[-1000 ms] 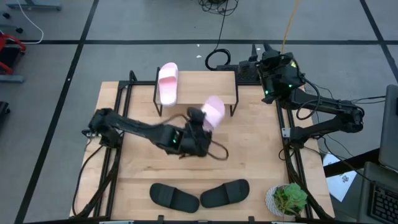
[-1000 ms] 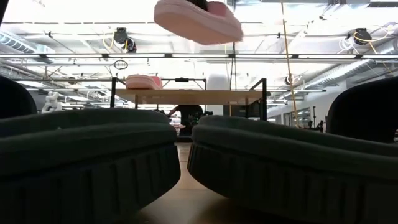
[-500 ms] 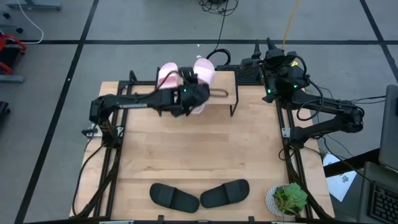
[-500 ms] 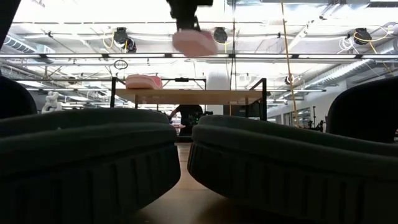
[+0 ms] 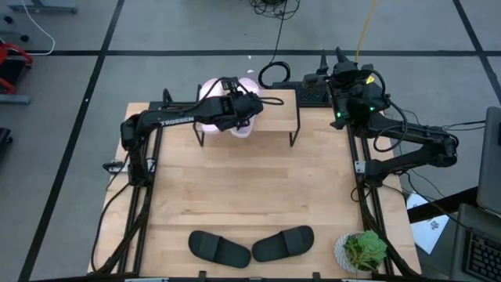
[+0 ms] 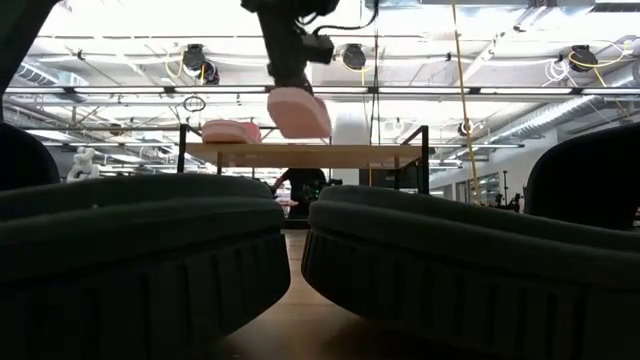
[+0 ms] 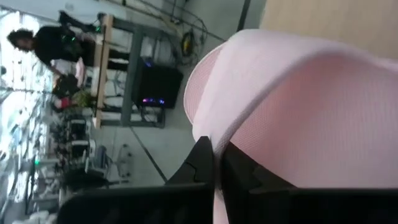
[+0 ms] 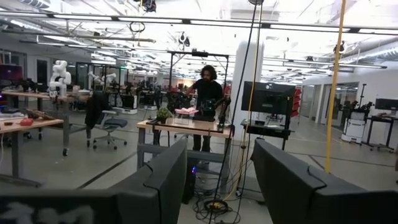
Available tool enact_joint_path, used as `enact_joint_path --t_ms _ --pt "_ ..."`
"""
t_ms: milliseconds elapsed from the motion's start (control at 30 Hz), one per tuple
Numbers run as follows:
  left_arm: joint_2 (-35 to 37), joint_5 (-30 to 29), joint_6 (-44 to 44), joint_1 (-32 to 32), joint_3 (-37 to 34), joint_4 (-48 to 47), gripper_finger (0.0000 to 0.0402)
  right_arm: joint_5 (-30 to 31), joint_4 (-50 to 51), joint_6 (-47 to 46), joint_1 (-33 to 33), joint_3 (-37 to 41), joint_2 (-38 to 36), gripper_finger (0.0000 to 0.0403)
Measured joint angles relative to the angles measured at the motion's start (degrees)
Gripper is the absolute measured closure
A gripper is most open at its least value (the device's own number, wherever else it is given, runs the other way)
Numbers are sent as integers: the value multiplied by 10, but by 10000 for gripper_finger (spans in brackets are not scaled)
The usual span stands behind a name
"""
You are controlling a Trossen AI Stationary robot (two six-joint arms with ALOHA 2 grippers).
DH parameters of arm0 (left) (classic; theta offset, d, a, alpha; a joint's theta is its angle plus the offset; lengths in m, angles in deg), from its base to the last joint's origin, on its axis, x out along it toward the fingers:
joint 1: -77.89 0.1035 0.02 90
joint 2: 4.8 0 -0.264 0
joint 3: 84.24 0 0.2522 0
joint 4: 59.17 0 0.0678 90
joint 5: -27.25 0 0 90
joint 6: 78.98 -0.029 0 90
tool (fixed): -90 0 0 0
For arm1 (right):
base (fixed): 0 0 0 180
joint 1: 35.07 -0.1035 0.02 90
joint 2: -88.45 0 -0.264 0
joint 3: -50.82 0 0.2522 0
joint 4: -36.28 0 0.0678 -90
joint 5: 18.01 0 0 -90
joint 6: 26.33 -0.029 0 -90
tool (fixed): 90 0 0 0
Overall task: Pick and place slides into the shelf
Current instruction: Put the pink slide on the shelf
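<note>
Left gripper (image 5: 239, 110), arm stretched over the shelf (image 5: 274, 117), is clamped on a soft, rounded pale pink slide (image 6: 298, 112) above its plank top, beside the shelved pink slide (image 6: 231, 131). Right gripper (image 8: 214, 180) parted, raised off the desk's far right corner. Ribbed black slides (image 5: 250, 245) lie at the near edge.

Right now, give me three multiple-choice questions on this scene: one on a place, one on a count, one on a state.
1. Where do the black slides lie?
A. on the shelf
B. on the table's near edge
C. on the floor

2. How many pink slides are at the shelf?
A. one
B. two
C. four

3. The left gripper is:
A. open and empty
B. shut on a pink slide
C. shut on a black slide

Answers: 1 B, high view shows them far from the shelf; 2 B, one resting, one carried; 3 B, fingers pinch its strap.
</note>
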Motion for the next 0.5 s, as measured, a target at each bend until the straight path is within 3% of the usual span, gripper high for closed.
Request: enact_joint_path --t_ms 500 --pt "-7 28 52 37 0 -54 402 0 0 36 0 0 0 229"
